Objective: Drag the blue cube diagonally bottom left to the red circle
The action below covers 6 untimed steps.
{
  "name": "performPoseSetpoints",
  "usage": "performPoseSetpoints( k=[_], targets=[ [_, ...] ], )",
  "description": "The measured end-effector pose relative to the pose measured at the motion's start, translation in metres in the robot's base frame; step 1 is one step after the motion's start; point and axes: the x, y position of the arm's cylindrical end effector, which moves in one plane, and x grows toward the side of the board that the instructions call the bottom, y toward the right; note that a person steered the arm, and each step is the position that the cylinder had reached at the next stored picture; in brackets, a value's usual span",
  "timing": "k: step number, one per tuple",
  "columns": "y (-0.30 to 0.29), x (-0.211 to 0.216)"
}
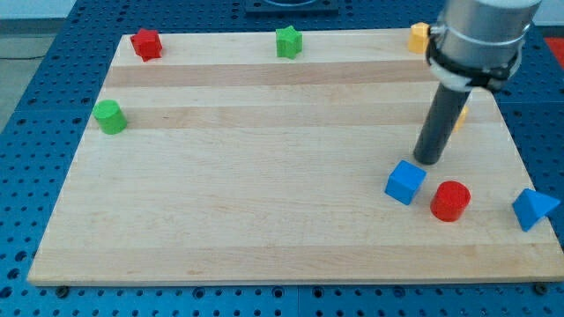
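Our end effector is a straight dark rod with no jaws to part or close, so it clamps on nothing; my tip (429, 161) rests on the wooden worktop (264, 202) in the right part of the view.

Just below my tip and slightly toward the view's left sits the blue cube (405, 182), its upper corner close to the rod's end; we cannot tell whether they actually touch.

Below my tip and a little to the view's right stands the red cylinder (450, 201), the task's red circle, just beside the blue cube on that cube's right and a touch lower in the view.

Behind the rod, slightly above my tip and to its right, a sliver of a yellow-orange block (461, 118) shows, mostly hidden by the arm, its shape unclear.

Farther to the view's right of my tip and lower, near the worktop's right edge, lies a blue triangular block (533, 208).

Well above my tip, at the worktop's top edge, a yellow block (418, 38) peeks out beside the arm's grey housing.

Far to the view's left and up, a green star-shaped block (288, 42) sits at the top edge, a red star-shaped block (146, 44) near the top-left corner, and a green cylinder (110, 116) by the left edge.
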Motion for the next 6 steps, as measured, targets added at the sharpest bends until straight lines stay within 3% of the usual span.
performPoseSetpoints(
  k=[2,6],
  targets=[
    [-0.060,0.037],
    [-0.034,0.093]
  ],
)
